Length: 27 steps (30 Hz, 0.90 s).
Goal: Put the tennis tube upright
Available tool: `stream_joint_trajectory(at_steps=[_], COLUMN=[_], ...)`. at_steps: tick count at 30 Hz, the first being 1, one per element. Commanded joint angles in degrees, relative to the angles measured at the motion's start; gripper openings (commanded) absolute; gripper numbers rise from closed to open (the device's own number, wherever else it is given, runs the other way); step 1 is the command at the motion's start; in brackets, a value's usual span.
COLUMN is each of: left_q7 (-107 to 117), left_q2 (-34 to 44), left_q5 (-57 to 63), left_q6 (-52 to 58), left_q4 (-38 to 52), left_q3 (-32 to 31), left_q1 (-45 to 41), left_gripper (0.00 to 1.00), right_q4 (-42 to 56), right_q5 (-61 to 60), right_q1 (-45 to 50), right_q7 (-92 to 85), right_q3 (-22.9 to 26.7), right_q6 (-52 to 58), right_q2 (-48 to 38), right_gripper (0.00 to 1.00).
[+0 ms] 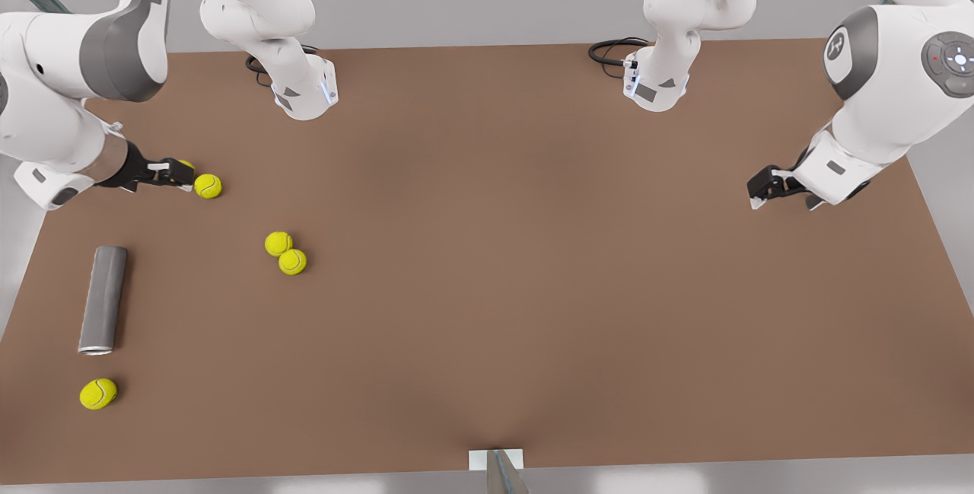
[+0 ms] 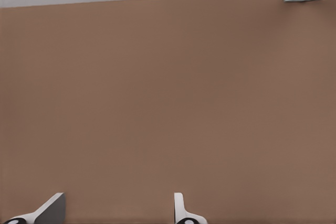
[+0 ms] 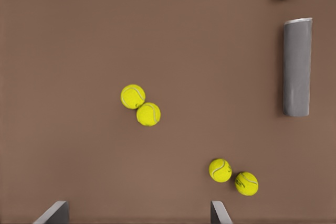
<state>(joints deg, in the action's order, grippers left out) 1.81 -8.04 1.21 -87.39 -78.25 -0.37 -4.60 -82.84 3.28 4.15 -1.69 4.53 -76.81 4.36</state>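
The tube [image 1: 103, 298] lies flat on the table [image 1: 533, 266], hollow end nearest one ball [image 1: 98, 393]; two touching balls [image 1: 285, 252] sit well apart from it. The right gripper [image 1: 179, 173], fingers apart, hovers beyond the tube's closed end beside another ball [image 1: 208, 186]; the left gripper [image 1: 765, 191], fingers apart, waits far across the table.

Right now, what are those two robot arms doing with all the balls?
Nothing is held yet. The grey tennis tube lies flat on the brown table among yellow tennis balls. The right gripper, open, hovers by a ball near it. The left gripper waits open over bare table far away.
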Motion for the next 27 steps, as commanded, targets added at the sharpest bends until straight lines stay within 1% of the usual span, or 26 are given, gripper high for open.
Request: stream_joint_trajectory(at_steps=[1,4,6,8,10,12,13,14,17,18,20,22,23,24,26,27], left_q7=[0.7,0.7,1.0,1.3,1.4,1.0,0.7,1.2,1.3,1.4,1.4,1.4,1.5,1.5,1.5,1.5], left_q2=[0.0,0.0,0.0,-0.2,-0.4,-0.3,-0.6,-0.8,-1.2,-1.2,-1.2,-1.2,-1.5,-1.6,-2.2,-2.2], left_q5=[0.2,0.1,0.1,0.1,0.2,0.1,0.1,0.1,0.0,-0.1,-0.1,-0.1,-0.1,-0.1,-0.1,-0.1], left_q6=[0.2,0.3,0.3,0.3,0.3,0.7,0.7,0.6,0.6,0.6,0.2,0.2,0.2,0.2,0.1,0.0], left_q4=[0.0,0.0,0.0,0.0,0.0,0.0,0.0,0.0,0.0,0.0,0.0,0.0,0.0,0.0,0.0,0.0], left_q3=[0.0,0.0,0.0,0.0,0.0,0.0,0.1,0.4,0.4,0.4,0.4,0.4,0.4,0.4,0.4,0.4], left_q1=[0.0,-0.1,-0.1,-0.1,-0.1,-0.1,0.2,0.1,0.1,0.1,0.1,0.1,0.1,0.1,0.2,0.2], left_gripper=[1.00,1.00,1.00,1.00,1.00,1.00,1.00,1.00,1.00,1.00,1.00,1.00,1.00,1.00,1.00,1.00], right_q4=[0.0,0.2,1.2,3.4,4.0,3.9,3.7,3.5,3.8,3.9,3.3,1.6,0.9,1.0,1.0,-0.5], right_q5=[0.0,0.1,-1.0,-0.7,-0.9,-0.9,-0.8,-0.5,-0.6,-1.3,-2.0,-5.4,-9.7,-10.8,-9.9,-9.2], right_q1=[-0.2,-0.4,-2.8,-6.5,-8.2,-12.0,-12.7,-14.2,-15.7,-15.5,-15.4,-14.8,-14.6,-14.7,-14.8,-14.8], right_q7=[-0.4,-0.7,-2.5,-12.5,-20.4,-25.4,-25.6,-26.3,-30.8,-34.3,-36.6,-40.1,-46.2,-49.3,-50.7,-50.9], right_q3=[0.0,0.0,1.4,2.5,5.1,5.1,5.1,5.1,5.8,7.9,8.8,11.2,13.0,13.6,14.3,14.7], right_q6=[0.3,0.3,-0.4,-0.5,-4.8,-10.6,-14.0,-17.6,-23.9,-29.4,-36.0,-37.4,-37.5,-37.5,-37.8,-39.2], right_q2=[0.0,0.9,7.1,12.7,15.7,18.0,18.2,20.2,24.6,26.1,26.6,26.0,27.2,28.9,30.5,30.6], right_gripper=[1.00,1.00,1.00,1.00,1.00,1.00,1.00,1.00,1.00,1.00,1.00,1.00,1.00,1.00,1.00,1.00])
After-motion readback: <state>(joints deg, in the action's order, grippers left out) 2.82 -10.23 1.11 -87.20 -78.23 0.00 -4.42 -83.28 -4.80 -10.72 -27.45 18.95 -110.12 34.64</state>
